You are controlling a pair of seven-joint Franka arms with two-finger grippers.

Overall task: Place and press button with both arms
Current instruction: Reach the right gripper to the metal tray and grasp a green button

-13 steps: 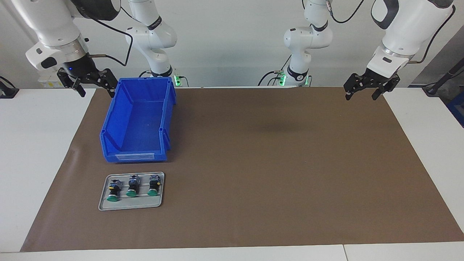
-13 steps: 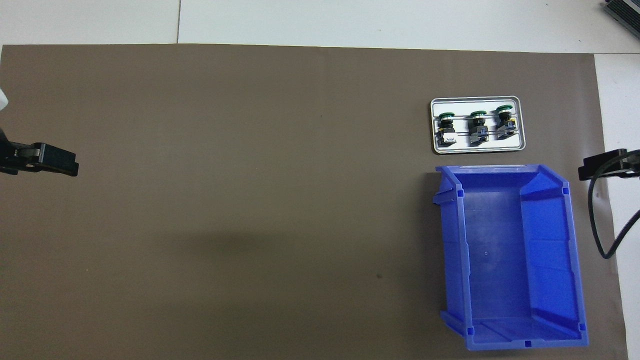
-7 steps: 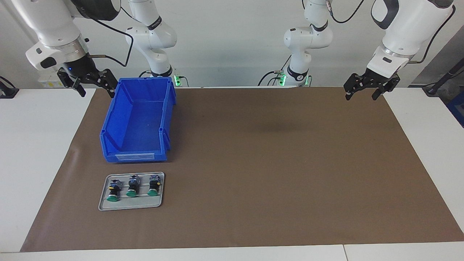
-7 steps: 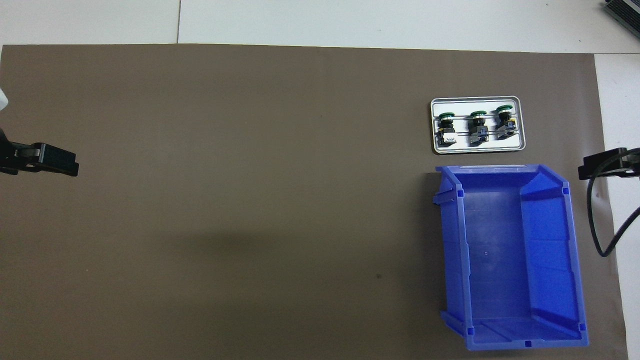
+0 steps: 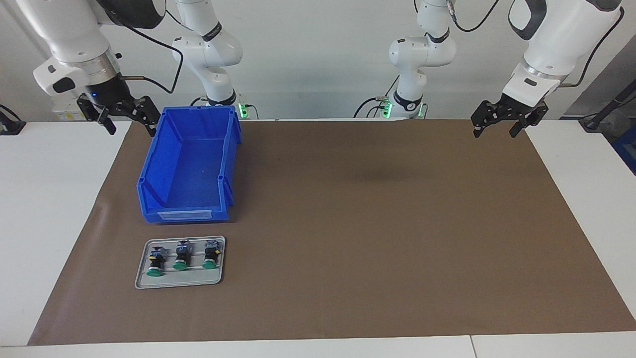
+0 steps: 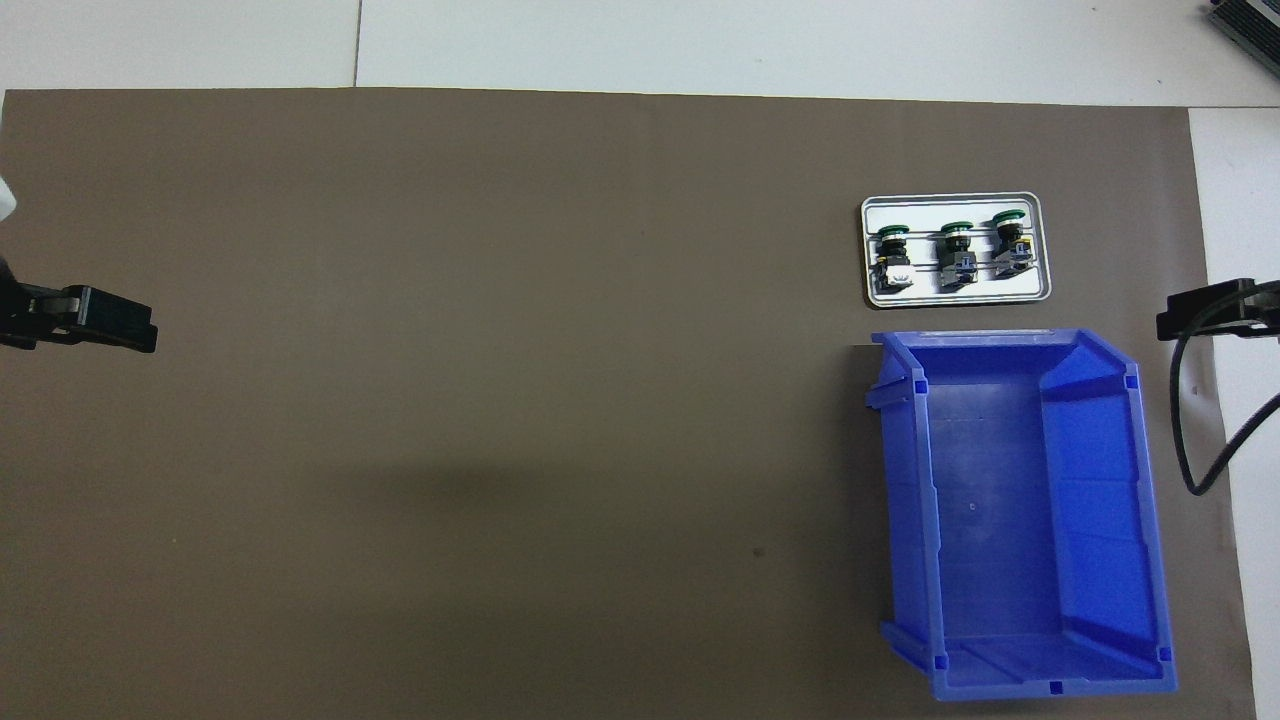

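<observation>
Green-capped buttons [image 5: 180,256], 3, lie on 1 tray [image 5: 144,282]; 2 grippers, left [image 5: 497,128] and right [image 5: 128,122], spread, holding nothing.

You will find no text, brand, number or sign here that can be read. The blue plastic open-fronted storage bin [image 5: 188,166] carries a pale rectangular label strip [image 5: 184,215] on its low front lip, at the lower left of the facing view, but whatever may be printed on it cannot be made out. The white jointed arm base [image 5: 211,54] at the upper left of that view wears a black band [image 5: 212,33] with small pale lettering, too small for you to read. The other white arm base [image 5: 417,59], at the upper middle, has a similar dark ring [image 5: 410,104] with a pale mark, also illegible.
</observation>
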